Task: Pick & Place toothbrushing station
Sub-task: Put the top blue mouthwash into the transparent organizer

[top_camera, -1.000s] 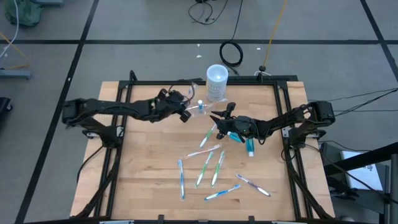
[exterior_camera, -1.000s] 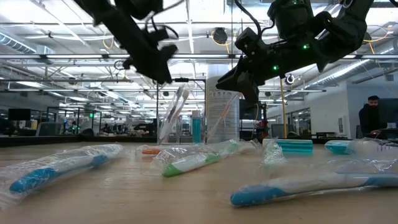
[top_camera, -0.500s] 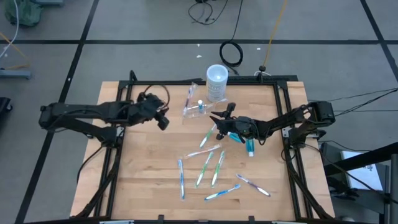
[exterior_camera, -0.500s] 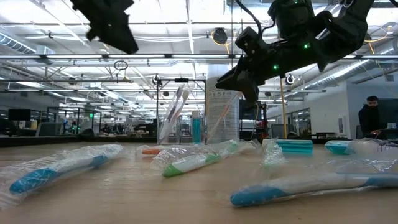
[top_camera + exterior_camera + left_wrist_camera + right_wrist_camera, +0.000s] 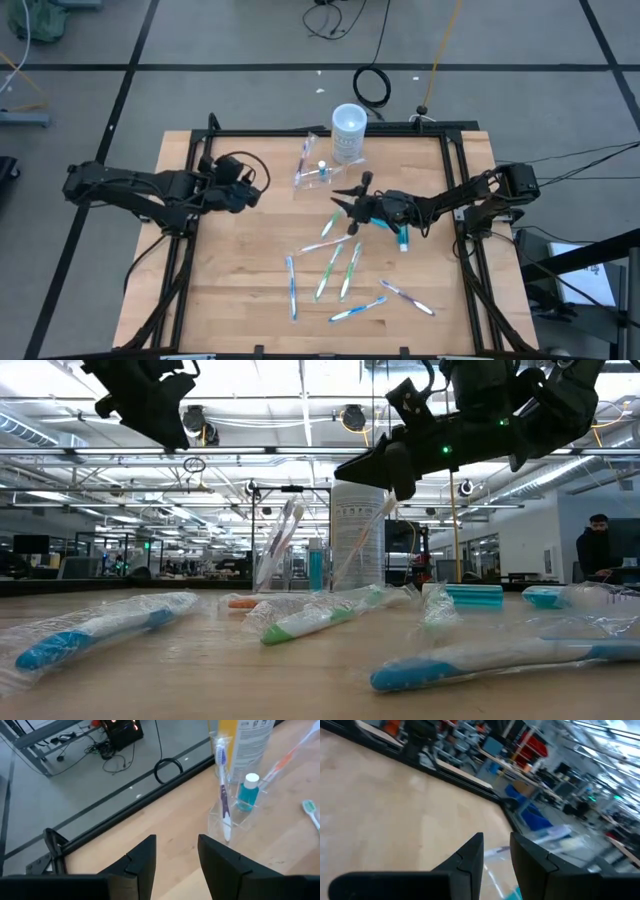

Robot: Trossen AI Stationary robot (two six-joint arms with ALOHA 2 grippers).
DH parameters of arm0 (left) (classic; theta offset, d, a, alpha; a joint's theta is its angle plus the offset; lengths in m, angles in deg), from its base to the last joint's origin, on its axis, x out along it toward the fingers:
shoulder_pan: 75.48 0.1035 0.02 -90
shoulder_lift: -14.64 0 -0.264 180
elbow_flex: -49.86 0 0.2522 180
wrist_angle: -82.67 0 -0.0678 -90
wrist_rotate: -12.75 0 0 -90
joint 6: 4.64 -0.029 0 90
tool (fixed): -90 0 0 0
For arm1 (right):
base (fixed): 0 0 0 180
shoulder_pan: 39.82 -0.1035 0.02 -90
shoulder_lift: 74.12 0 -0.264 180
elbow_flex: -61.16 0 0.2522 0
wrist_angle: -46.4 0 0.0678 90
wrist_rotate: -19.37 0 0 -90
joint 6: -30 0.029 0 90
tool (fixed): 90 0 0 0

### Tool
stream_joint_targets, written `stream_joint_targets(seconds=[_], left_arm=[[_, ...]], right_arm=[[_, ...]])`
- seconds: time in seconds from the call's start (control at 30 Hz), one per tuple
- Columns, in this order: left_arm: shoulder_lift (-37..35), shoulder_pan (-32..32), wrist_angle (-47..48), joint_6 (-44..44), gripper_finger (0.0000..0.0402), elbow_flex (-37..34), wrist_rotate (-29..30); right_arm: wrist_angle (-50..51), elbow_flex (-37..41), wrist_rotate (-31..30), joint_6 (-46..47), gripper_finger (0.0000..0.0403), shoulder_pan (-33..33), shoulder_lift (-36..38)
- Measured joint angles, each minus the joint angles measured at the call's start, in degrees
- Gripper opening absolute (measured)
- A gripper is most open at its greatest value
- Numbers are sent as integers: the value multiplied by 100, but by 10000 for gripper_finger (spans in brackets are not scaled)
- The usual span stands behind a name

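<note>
We see the clear holder [image 5: 312, 172] standing beside the white cup [image 5: 348, 133]; left gripper [image 5: 250, 193] released and empty, right gripper [image 5: 343, 208] parted, grasping nothing

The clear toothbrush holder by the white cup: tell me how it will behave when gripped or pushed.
The clear holder looks thin-walled, so probably light and slippery. A toothbrush leans well above its rim, so a push may tip it. Its bare wooden table suggests easy sliding.
</note>
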Motion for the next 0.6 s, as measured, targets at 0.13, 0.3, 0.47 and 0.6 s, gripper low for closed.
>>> stream_joint_targets(seconds=[0.13,0.3,0.47,0.6], left_arm=[[-1,0,-6,13,152,0,0],[-1,0,-62,-6,152,0,22],[-1,0,-62,-24,152,-2,24],[-1,0,-61,-99,152,-2,26]], right_arm=[[0,1,137,-3,86,-2,0],[3,1,341,-28,87,2,0],[-161,1,1003,-158,87,-13,0],[-388,1,565,-26,87,-106,161]])
